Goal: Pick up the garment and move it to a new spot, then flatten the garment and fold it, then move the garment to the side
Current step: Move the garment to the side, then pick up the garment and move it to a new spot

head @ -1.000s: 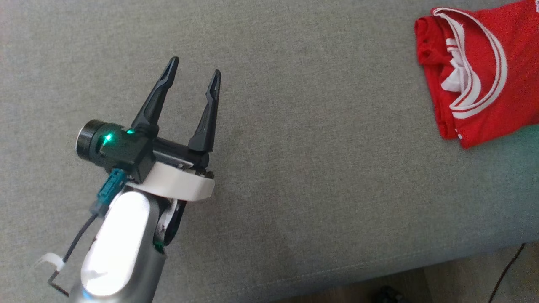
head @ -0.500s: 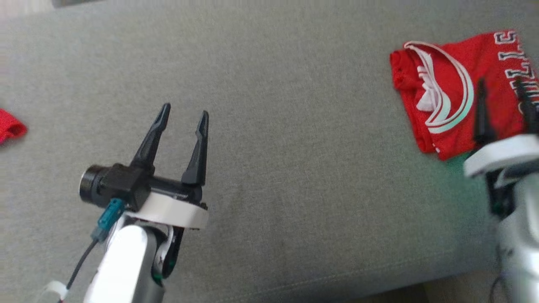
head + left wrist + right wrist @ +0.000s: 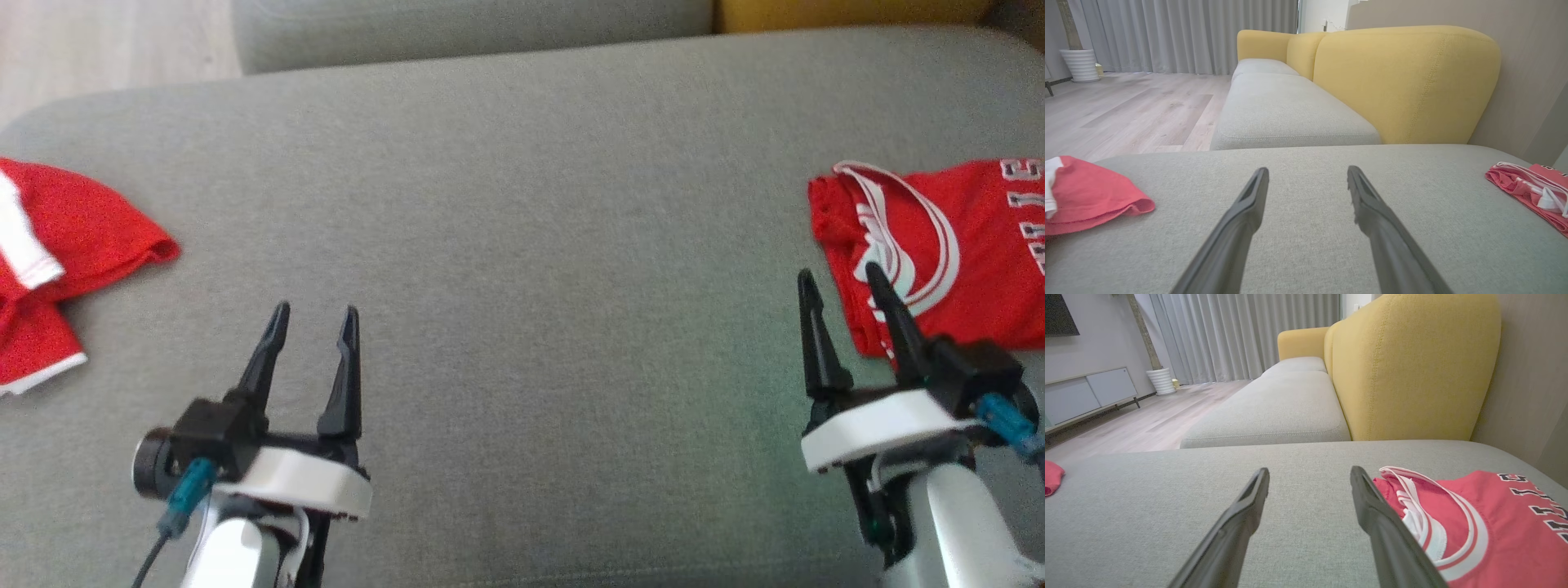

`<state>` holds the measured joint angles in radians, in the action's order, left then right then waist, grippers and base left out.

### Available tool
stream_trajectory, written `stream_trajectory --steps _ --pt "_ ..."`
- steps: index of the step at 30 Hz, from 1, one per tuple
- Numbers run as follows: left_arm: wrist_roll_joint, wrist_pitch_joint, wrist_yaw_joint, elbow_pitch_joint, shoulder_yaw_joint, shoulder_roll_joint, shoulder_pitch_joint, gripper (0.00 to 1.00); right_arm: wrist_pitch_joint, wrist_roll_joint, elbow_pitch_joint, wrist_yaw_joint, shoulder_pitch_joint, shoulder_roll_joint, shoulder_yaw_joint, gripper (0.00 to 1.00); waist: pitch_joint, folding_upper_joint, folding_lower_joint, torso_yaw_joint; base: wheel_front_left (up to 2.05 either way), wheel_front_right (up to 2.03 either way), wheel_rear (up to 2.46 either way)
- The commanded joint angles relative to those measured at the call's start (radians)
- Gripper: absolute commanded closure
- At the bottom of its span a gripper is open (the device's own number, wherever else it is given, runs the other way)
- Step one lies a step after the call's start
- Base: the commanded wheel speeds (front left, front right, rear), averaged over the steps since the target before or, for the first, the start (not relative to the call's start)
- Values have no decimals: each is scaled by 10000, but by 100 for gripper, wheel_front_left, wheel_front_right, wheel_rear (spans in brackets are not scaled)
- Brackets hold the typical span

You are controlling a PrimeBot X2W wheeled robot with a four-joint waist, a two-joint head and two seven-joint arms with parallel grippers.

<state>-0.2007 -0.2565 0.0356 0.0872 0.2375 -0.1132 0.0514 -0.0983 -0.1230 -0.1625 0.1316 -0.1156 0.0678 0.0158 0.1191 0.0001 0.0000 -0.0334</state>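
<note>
Head view: the left gripper [image 3: 317, 309] and right gripper [image 3: 839, 271] hover over the grey sofa seat [image 3: 522, 245], fingers apart and empty. The folded red jersey [image 3: 939, 245] lies far right and a red cloth [image 3: 73, 237] far left. Left wrist view: fingers spread above bare cushion. Right wrist view: fingers spread, the jersey just past the right-hand one.

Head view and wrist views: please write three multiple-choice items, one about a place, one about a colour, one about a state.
1. Where on the cushion does the lettered jersey lie?
A. Right side
B. Middle
C. Left side

2. What colour is the backrest?
A. Blue
B. Yellow
C. Red

3. How are the left gripper and right gripper?
A. Both shut
B. Both open, empty
C. The right one holds the jersey

Answers:
1 A, it lies at the head view's right edge.
2 B, both wrist views show it yellow.
3 B, the jaws stand apart with nothing between them.
</note>
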Motion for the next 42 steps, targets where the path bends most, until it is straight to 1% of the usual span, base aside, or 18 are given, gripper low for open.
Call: stream_trajectory --steps 1,6,10,18,28,42 --pt "-5 -53 59 -301 -392 -134 192 0 66 42 430 -9 -20 -44 219 0 -312 -1 0 270 0 0 0" --pt "14 -53 88 -250 -382 -262 -319 0 388 34 938 -9 689 -128 255 0 -839 -1 0 458 0 0 0" --pt "-3 -31 233 -235 -420 -303 -660 0 613 157 1207 -9 1131 -154 136 0 -1183 -1 0 561 0 0 0" --pt "-119 53 409 -339 -462 -340 -1110 0 799 115 1752 -9 1636 -172 15 0 -1528 -1 0 598 0 0 0" --pt "-233 220 532 -379 -464 -398 -1283 0 940 -1 2179 -9 1880 -174 -24 0 -1660 -1 0 615 0 0 0" --pt "-251 259 609 -392 -373 -513 -1215 0 1011 -148 2100 -9 1944 -175 -168 0 -1653 -1 0 630 0 0 0"
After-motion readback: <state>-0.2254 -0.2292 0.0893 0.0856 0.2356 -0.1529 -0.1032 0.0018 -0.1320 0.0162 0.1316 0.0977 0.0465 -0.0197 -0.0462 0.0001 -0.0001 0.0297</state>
